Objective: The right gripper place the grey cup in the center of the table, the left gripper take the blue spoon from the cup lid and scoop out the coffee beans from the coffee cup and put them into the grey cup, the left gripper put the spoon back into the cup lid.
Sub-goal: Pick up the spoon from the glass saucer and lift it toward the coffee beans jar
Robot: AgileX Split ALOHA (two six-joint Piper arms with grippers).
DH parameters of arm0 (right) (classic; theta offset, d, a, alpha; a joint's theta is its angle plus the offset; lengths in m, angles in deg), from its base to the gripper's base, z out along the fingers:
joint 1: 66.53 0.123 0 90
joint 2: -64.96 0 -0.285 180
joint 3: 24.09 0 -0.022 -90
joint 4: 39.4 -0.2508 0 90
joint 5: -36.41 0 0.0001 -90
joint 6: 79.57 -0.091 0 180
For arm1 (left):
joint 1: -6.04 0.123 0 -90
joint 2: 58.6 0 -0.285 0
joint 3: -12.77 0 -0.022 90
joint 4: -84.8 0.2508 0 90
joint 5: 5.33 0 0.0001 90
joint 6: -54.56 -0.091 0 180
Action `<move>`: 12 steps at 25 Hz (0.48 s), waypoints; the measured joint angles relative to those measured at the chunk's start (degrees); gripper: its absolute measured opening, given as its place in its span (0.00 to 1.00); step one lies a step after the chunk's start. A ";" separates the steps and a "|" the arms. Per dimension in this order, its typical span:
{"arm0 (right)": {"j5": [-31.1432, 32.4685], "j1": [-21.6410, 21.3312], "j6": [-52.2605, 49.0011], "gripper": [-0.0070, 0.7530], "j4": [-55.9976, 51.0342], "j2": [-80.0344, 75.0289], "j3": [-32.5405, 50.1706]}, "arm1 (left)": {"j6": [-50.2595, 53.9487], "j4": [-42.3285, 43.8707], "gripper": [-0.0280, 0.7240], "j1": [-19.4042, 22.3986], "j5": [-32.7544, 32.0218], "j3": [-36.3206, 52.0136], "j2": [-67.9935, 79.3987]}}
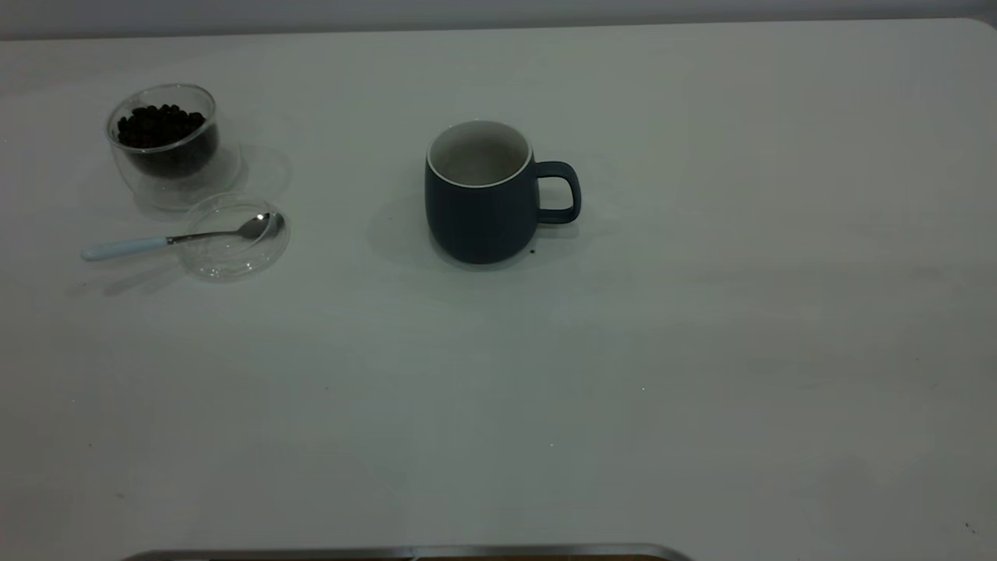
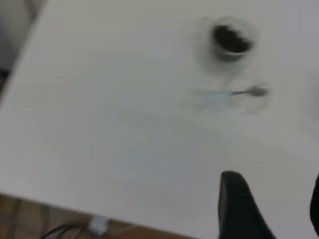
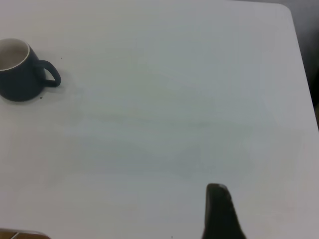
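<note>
On the white counter [image 1: 701,351], the scene reads from the clear double-walled glass coffee cup [image 1: 166,146], which stands upright at the far left, filled with a heap of dark roasted coffee beans [image 1: 161,126]. Just in front of the glass cup, nearly touching it, lies the shallow round clear glass cup lid [image 1: 234,238]. The blue spoon [image 1: 183,237], with its shiny metal bowl and pale blue handle, rests across that lid: its bowl sits inside the lid toward the right rim, and its long axis runs almost level from right to left, the handle reaching out past the lid's left edge and held up clear of the counter, pointing away from the mug. Well to the right of the glass cup, near the counter's middle, stands the rounded dark blue-grey ceramic grey cup [image 1: 481,191], upright, its whitish interior open to view and its loop handle pointing right, away from the glass cup.

Neither arm appears in the exterior view. In the left wrist view, the left gripper [image 2: 271,209] hangs above bare counter, well back from the glass cup, with its black jaws set apart. The right gripper [image 3: 222,211] hovers far from the mug on the side away from the glass cup; its jaws are spread.
</note>
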 joint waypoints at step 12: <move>0.00 0.00 0.00 0.67 0.00 0.00 0.00 | 4.76 11.13 0.59 0.19 6.14 -9.16 32.27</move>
